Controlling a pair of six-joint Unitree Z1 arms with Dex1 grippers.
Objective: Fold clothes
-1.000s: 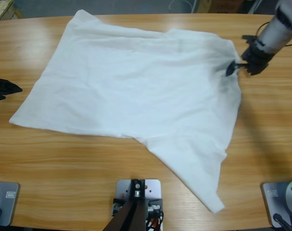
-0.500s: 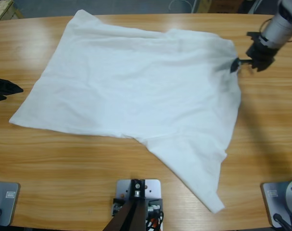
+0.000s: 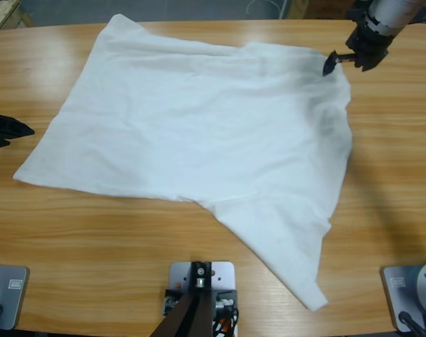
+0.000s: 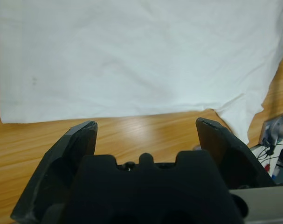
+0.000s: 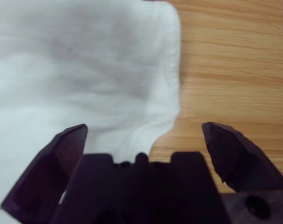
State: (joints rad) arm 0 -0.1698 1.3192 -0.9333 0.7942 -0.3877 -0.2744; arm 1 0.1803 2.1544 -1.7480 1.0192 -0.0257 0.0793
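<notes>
Across the middle of the wooden table point(image 3: 395, 161) the white T-shirt point(image 3: 198, 140) lies spread flat, unfolded — every fold remains. The right gripper point(image 3: 341, 60) hovers at its far right corner, the left gripper point(image 4: 146, 135) by its left edge — both spread wide, holding nothing.

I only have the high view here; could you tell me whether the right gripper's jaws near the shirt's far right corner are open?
Observer: Yes. In the right wrist view the right gripper has its jaws spread wide, with nothing between them.
Operator: Thank you. Is it over the T-shirt?
Observer: Partly. The T-shirt edge lies under its left side, bare table under the other.
Operator: And the left gripper?
Observer: The left gripper is also open, above bare wood just short of the shirt's straight edge.
</notes>
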